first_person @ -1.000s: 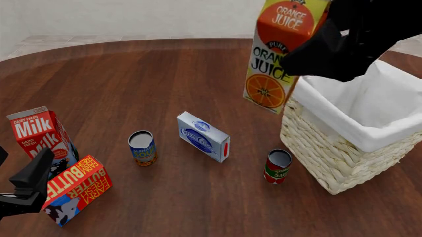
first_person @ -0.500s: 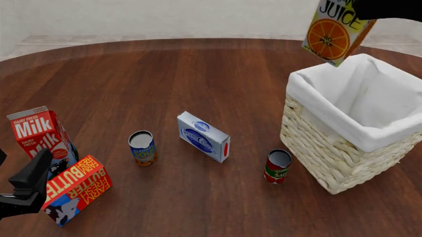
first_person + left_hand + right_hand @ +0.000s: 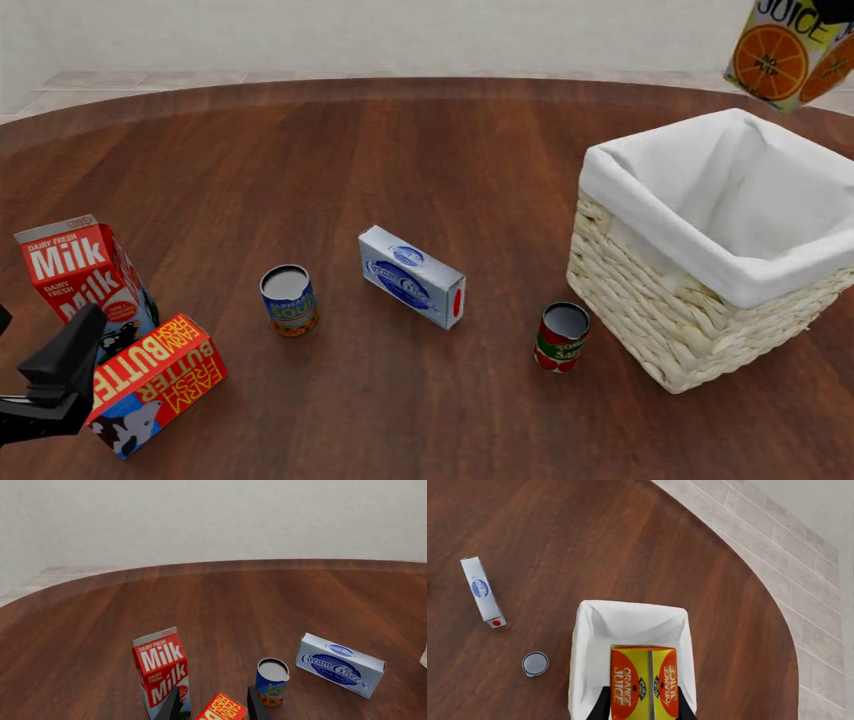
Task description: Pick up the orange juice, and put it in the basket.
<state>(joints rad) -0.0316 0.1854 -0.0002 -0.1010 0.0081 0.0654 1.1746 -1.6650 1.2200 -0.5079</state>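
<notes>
We see a round counter of dark, glossy wood grain, with pale tiled floor beyond its edge. The basket is square, pale woven wicker, with a smooth white cloth lining folded over its rim.

The orange juice is a gable-top carton, yellow with orange panels, an orange-slice picture and "JUICE" lettering. In the front view only its lower part shows, tilted, in the air at the top right, above the basket's far side and clear of the rim. In the right wrist view we look straight down on the carton, "ORANGE JUICE" on both orange roof faces, the white lining directly below it.

The right claw is clamped on the carton, one dark finger on each side.

The left claw sits low by the near-left counter edge, fingers spread, gripping nothing; the top of the butter box shows between them.

Other items:
- Milk carton, red and white, upright.
- Butter box, red and yellow, lying tilted, just beside the milk.
- Soup can, blue and yellow, upright.
- Cream cheese box, pale blue, flat rectangular.
- Red can, upright, near the basket.
</notes>
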